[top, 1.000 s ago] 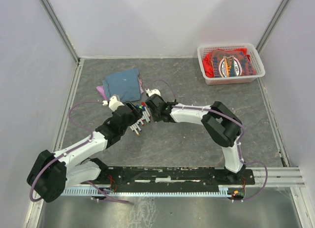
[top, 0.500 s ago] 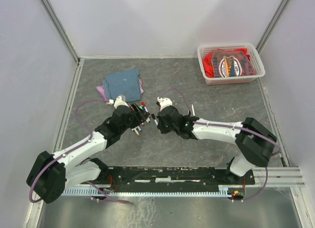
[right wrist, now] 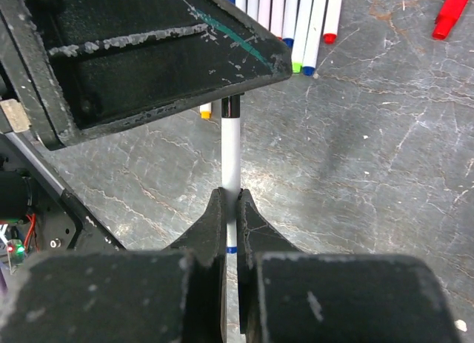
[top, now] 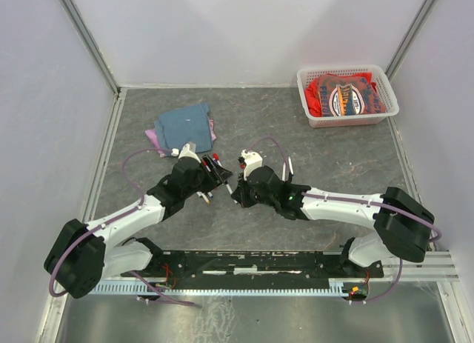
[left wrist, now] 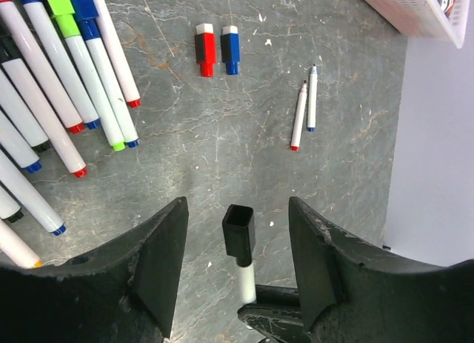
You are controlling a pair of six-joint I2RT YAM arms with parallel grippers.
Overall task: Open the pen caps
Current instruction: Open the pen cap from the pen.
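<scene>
My right gripper (right wrist: 231,196) is shut on the white barrel of a pen (right wrist: 231,154) and holds it off the table. That pen's black cap (left wrist: 238,230) sits between the fingers of my left gripper (left wrist: 237,210), which stands open with a gap on both sides. A loose red cap (left wrist: 205,50) and a loose blue cap (left wrist: 230,49) lie side by side on the table. Two thin uncapped pens (left wrist: 305,106) rest to their right. A row of capped pens (left wrist: 70,76) lies at the left. From above, the left gripper (top: 216,174) and right gripper (top: 235,193) meet mid-table.
A folded blue cloth (top: 185,127) over something pink lies behind the left arm. A white basket (top: 348,96) with red fabric stands at the back right corner. White walls enclose the grey table on three sides.
The right arm has drawn back from the pen row toward the near side, carrying the black-capped pen. The left gripper has shifted so that its open fingers flank the cap.
</scene>
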